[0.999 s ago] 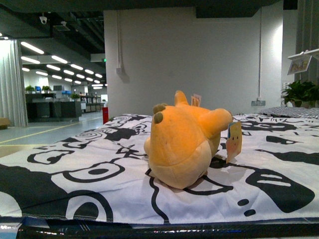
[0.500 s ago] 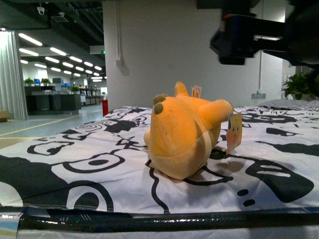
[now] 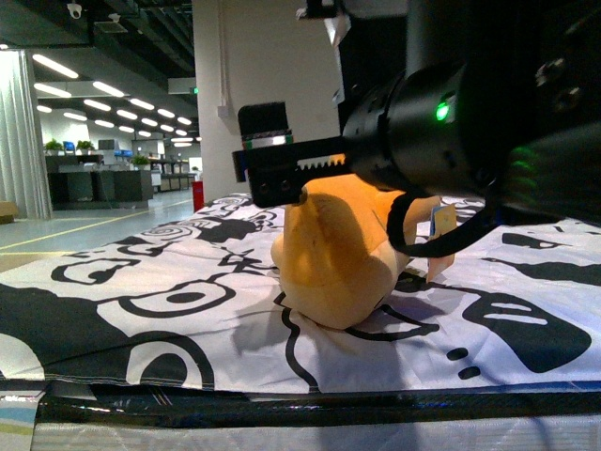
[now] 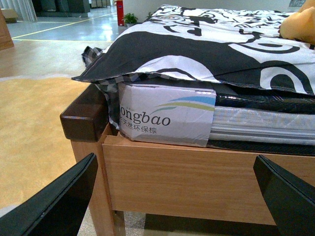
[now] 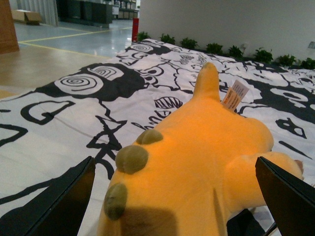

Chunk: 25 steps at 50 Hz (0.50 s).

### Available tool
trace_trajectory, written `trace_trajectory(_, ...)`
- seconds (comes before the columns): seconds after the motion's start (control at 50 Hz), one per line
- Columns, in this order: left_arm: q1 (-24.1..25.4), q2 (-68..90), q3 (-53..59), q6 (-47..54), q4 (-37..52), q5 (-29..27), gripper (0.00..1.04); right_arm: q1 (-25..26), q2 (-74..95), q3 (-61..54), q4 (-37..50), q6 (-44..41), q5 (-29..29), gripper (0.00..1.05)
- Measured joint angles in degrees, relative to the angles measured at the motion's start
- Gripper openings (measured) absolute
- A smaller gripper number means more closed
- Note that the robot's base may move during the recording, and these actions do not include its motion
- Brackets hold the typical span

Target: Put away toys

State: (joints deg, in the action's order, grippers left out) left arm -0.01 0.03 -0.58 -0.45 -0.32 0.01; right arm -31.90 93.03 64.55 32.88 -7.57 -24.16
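From the front I see the plush toy [image 3: 329, 272] lying on the black-and-white bed sheet [image 3: 141, 310], my right arm [image 3: 441, 122] just over it and a lit hall [image 3: 103, 141] behind. Left wrist: the left fingers [image 4: 54, 206] are spread wide by the wooden bed frame [image 4: 197, 177]. Right wrist: the right fingers [image 5: 54, 201] are splayed apart above the toy.

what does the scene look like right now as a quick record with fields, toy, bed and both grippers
toy: yellow-orange plush animal, lying on the bed, paper tag attached
surface: black-and-white patterned bedsheet
bed frame: wooden, mattress on it
right gripper: open, over the plush animal, fingers spread to either side, not closed on it
left gripper: open, low, facing the side of the bed, holding nothing
task state: toy not yet grasped
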Motion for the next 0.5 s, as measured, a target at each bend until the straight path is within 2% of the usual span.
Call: trace_trajectory(0.5,0.00,0.00,0.00,0.02,-0.02,0.00,0.98,-3.65,3.85,2.05,3.37,0.00,-4.42,0.98)
